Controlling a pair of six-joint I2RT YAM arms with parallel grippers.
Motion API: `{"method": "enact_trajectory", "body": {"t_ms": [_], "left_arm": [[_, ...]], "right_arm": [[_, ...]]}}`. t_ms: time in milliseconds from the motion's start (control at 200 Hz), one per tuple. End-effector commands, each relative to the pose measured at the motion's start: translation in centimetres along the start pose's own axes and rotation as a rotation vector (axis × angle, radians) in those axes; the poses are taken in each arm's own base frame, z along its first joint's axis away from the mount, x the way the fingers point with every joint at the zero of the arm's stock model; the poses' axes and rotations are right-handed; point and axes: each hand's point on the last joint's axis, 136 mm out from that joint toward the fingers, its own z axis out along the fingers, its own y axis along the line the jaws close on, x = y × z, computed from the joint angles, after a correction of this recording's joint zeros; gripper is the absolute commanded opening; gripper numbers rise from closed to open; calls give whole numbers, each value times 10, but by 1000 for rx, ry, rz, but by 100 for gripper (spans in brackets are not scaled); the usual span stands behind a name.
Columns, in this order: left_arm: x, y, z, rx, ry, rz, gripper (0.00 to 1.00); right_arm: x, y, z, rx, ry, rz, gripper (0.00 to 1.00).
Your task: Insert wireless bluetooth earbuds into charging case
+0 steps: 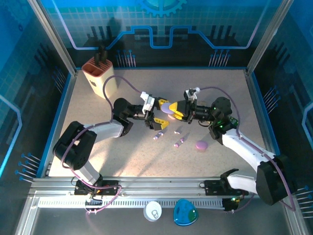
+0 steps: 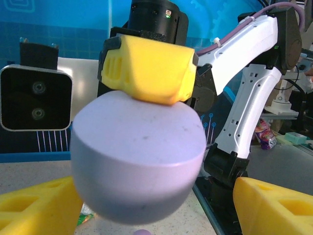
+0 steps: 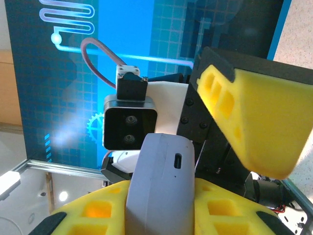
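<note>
A lavender case is gripped by the right gripper above the table middle, with one yellow finger pressed on its top. The left gripper is seen open, jaws spread either side of the case. Earbuds are scattered just nearward of the table's centre, with a second case laid beside them toward the right edge.

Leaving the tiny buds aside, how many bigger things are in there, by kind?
Lavender pebble cases: 3 (one held, two lying loose)
Beige holder: 1
Round items at the near edge: 2 (white, blue)
Total: 6
</note>
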Motion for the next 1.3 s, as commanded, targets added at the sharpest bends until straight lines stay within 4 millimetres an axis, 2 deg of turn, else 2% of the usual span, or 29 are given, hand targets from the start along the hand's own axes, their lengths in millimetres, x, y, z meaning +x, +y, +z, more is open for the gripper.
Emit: {"method": "enact_trajectory", "body": {"t_ms": [0, 260, 645, 890, 1010, 1091, 1296], "left_arm": [[-17, -12, 2, 49, -26, 136, 80], [-22, -7, 3, 21, -43, 157, 66], [-25, 2, 3, -28, -62, 199, 67], [-25, 0, 4, -12, -58, 185, 55], [-25, -1, 4, -4, -55, 172, 54], [-25, -1, 4, 2, -53, 167, 48], [-25, -2, 4, 6, -52, 160, 50]], "right_arm": [[4, 8, 3, -35, 15, -26, 5], [6, 5, 2, -32, 17, -10, 4], [6, -1, -5, -10, -14, -7, 4], [5, -5, -4, -8, -12, 3, 4], [3, -8, -3, -9, -14, 7, 4], [2, -9, -2, -14, -15, 7, 4], [1, -14, -2, -5, -14, 15, 4]]}}
